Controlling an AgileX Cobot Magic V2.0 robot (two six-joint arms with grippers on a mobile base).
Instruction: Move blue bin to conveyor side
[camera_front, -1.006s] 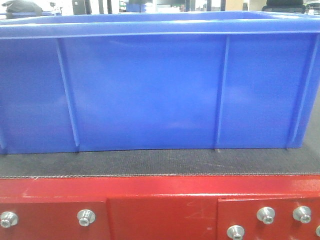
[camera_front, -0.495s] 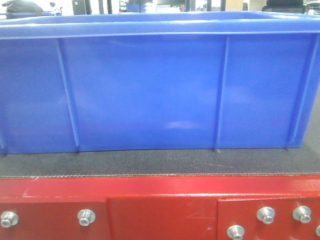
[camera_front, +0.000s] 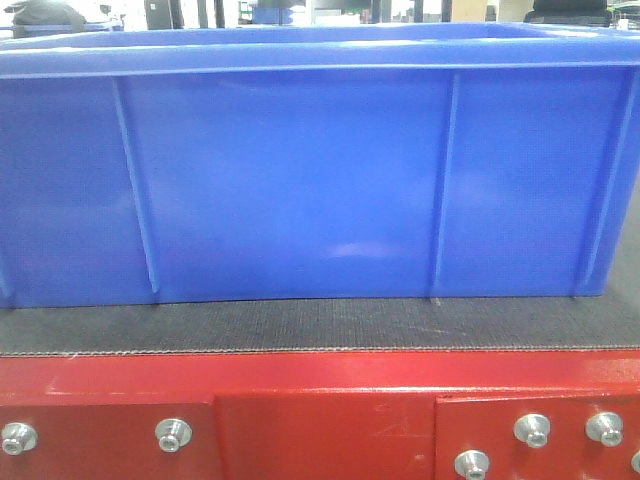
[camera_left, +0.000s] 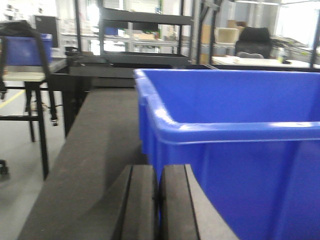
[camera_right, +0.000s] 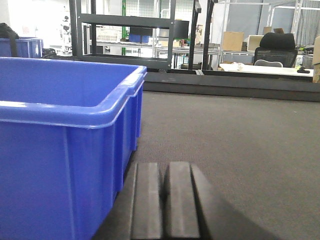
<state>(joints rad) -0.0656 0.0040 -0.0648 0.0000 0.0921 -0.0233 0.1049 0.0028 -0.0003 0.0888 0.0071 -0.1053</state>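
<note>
The blue bin (camera_front: 300, 180) fills the front view, standing flat on the black woven belt (camera_front: 320, 325) over the red frame (camera_front: 320, 420) of the conveyor side. In the left wrist view my left gripper (camera_left: 158, 172) is shut and empty, low over the belt (camera_left: 90, 150) just off the near left corner of the bin (camera_left: 240, 165). In the right wrist view my right gripper (camera_right: 164, 170) is shut with nothing in it. It hovers over the belt (camera_right: 240, 140) beside the bin's right end wall (camera_right: 50, 150). Neither gripper shows in the front view.
Silver hex bolts (camera_front: 173, 433) line the red frame. A black shelving rack (camera_left: 145, 30) stands beyond the belt's far end. A stand with another blue crate (camera_left: 25, 50) is off the belt's left edge. A black chair (camera_right: 277, 42) and a cardboard box (camera_right: 232, 40) are far behind.
</note>
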